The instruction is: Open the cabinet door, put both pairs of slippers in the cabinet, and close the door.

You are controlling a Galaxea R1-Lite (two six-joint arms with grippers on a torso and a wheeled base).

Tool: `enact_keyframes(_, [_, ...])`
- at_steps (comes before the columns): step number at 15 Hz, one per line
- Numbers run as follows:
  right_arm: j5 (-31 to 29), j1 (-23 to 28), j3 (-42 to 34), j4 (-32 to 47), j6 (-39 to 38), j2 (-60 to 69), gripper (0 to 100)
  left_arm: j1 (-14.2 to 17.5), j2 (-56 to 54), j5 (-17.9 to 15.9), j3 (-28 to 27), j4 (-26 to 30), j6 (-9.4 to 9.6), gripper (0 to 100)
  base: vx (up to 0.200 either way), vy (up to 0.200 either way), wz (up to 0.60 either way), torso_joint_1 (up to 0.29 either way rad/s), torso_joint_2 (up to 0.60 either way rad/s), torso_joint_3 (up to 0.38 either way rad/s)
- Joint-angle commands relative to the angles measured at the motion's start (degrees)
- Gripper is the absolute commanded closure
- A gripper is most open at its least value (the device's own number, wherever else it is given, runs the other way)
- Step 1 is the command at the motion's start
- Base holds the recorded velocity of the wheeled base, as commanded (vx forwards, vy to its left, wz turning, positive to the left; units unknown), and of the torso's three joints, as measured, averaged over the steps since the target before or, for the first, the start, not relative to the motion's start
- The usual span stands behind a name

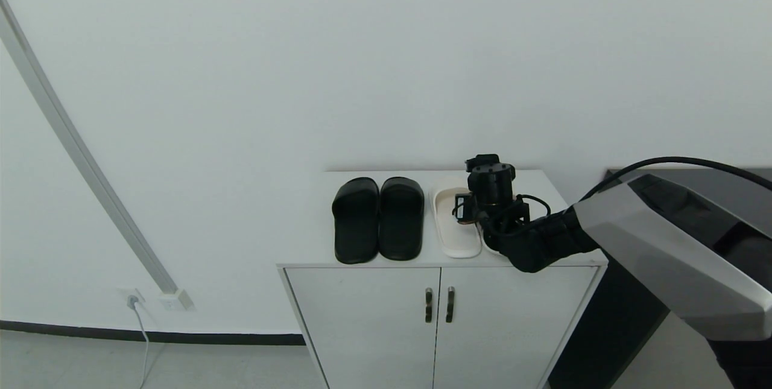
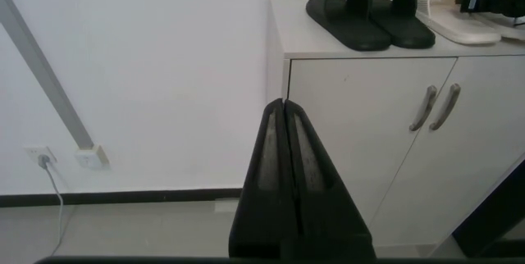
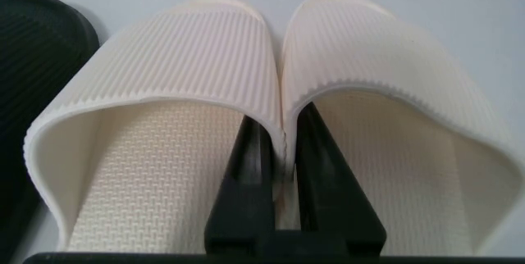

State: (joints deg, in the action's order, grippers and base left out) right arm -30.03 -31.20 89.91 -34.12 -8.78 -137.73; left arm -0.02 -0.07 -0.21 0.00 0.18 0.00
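- black slippers [image 1: 357, 220]: two, so one pair
- cream slippers [image 1: 456, 238]: two as well, another pair
- cabinet [image 1: 313, 244]: just the one
- cabinet doors: two, left door [image 1: 362, 328] and right door [image 1: 512, 322]
- door handles: two, left handle [image 1: 429, 305] and right handle [image 1: 450, 304]
- wall outlets [image 1: 131, 298]: looks like two, side by side
- grippers: two, left gripper [image 2: 285, 108] and right gripper [image 3: 283, 133]

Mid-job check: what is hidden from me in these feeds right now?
- Inside of the cabinet: behind its closed doors, head and left wrist views.
- The white slipper nearest the cabinet's right edge: mostly behind the right gripper, head view.
- Heels of the white slippers: cut off by the frame edge, right wrist view.
- Foot of the cabinet: cut off, head view.
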Motion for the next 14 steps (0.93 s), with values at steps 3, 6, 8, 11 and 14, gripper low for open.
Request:
enact_keyframes(3, [-0.21,0.08,-1.49,-0.07,-0.01,2.99,100,0.02,0.07,0.03,0.00,-0.01,0.09,100,0.000,0.000,0.00,0.000,0.00,0.000])
enact_keyframes(6, [-0.21,-0.18,-5.79,-0.16,-0.01,7.21,100,0.02,0.07,0.03,0.00,-0.01,0.09,100,0.000,0.000,0.00,0.000,0.00,0.000])
enact_keyframes(8, [-0.12,-0.27,-10.63,-0.51,-0.19,11.61,100,0.02,0.07,0.03,0.00,-0.01,0.26,100,0.000,0.000,0.00,0.000,0.00,0.000])
enact_keyframes(11, [2.60,-0.53,-19.68,-3.85,-0.01,18.73,100,0.02,0.07,-0.06,0.00,-0.01,0.26,100,0.000,0.000,0.00,0.000,0.00,0.000])
enact_keyframes(14, [6.38,-2.91,-30.23,-4.81,-0.01,27.16,100,0.02,0.07,-0.06,0.00,-0.01,0.35,100,0.000,0.000,0.00,0.000,0.00,0.000])
